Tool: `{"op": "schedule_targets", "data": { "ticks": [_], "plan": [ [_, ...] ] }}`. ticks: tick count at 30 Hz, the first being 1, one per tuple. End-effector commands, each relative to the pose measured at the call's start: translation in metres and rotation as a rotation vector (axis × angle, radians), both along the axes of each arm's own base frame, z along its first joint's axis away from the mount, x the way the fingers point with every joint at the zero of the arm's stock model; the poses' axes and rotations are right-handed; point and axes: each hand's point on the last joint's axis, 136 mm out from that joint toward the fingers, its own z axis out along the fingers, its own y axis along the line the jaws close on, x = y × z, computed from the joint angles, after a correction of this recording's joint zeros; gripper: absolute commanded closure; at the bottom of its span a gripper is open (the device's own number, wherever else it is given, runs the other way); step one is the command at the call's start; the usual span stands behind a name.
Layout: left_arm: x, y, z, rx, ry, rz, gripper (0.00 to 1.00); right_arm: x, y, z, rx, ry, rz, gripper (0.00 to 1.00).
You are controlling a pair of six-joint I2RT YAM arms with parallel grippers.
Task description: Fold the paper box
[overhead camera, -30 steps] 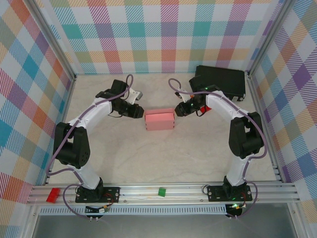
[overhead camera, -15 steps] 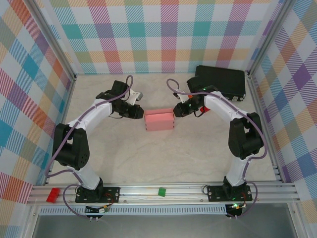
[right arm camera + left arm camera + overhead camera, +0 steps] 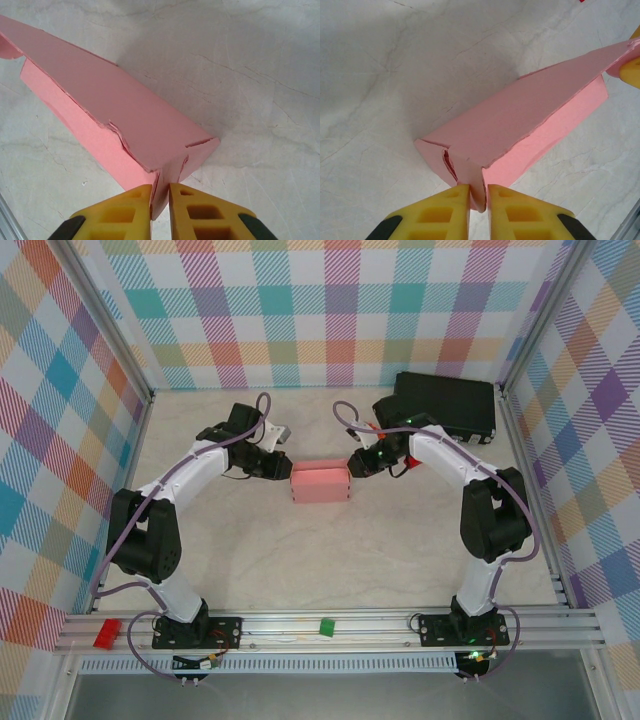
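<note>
Nearest to me runs the metal rail (image 3: 400, 625) along the front of the bench (image 3: 300, 560). A small red block (image 3: 106, 632) sits on it toward 7 o'clock and a small green block (image 3: 326, 626) at about 6 o'clock. Both arm bases are bolted to this rail.

Further in, near the middle of the bench, lies the paper box (image 3: 320, 482). It is pink and folded up into a small rectangular shape, with its long side running from 9 o'clock to 3 o'clock. It rests on the pale marbled surface.

The left end effector (image 3: 288, 471) is at the box's 9 o'clock end. Up close, its yellow fingers (image 3: 445, 212) are clenched on a thin edge of card at that end of the paper box (image 3: 520, 125), almost pinched together.

The right end effector (image 3: 352, 466) is at the 3 o'clock end, doing the same. Its yellow fingers (image 3: 200, 212) are clamped tight on the end flap of the paper box (image 3: 125, 120). The card looks creased and slightly torn near both pinched corners.

Beyond the box, toward 1 o'clock, a black case (image 3: 445, 405) lies in the far right corner. Checked walls (image 3: 320, 310) close in the back and sides.
</note>
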Motion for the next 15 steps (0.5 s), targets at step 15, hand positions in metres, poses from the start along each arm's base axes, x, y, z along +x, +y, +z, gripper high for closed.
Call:
{"op": "schedule_targets", "data": {
  "ticks": [15],
  "plan": [
    [-0.0092, -0.0045, -0.0077, 0.001, 0.032, -0.014, 0.88, -0.0071, 0.0053, 0.0126, 0.008, 0.01, -0.01, 0.84]
  ]
}}
